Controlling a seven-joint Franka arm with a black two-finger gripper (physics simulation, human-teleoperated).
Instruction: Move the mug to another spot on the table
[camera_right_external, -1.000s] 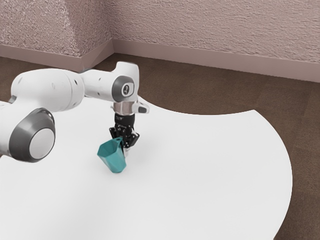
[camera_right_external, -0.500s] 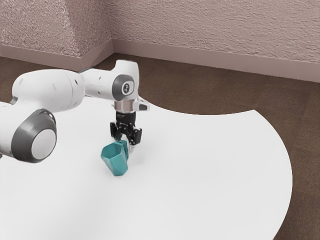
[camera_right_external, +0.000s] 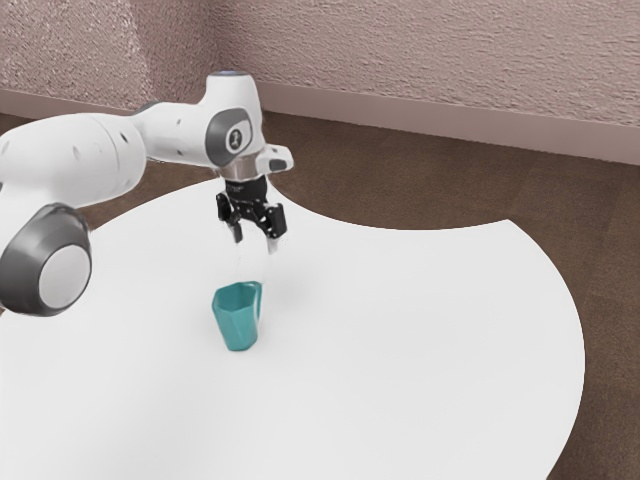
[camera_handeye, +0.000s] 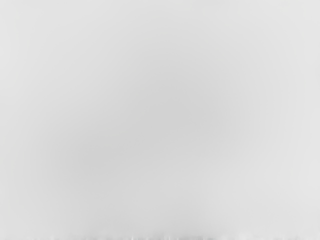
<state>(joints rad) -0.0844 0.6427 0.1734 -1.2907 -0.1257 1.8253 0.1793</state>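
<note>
Above the upright teal mug (camera_right_external: 238, 318), the gripper (camera_right_external: 255, 242) hangs released, holding nothing. I'd go straight up so no finger clips the rim.

The white round bench (camera_right_external: 420, 330) runs off the exterior view's left and lower edges, so its full outline is unseen. The white robot arm (camera_right_external: 90, 180) is cut at that view's left edge — its base lies out of frame. On the teal faceted mug (camera_right_external: 238, 318), the handle is visible on the right side. The wrist view gives a pale blurred surface (camera_handeye: 160, 120) with 1 faint grey smudge (camera_handeye: 190, 237) — too vague to identify.
</note>
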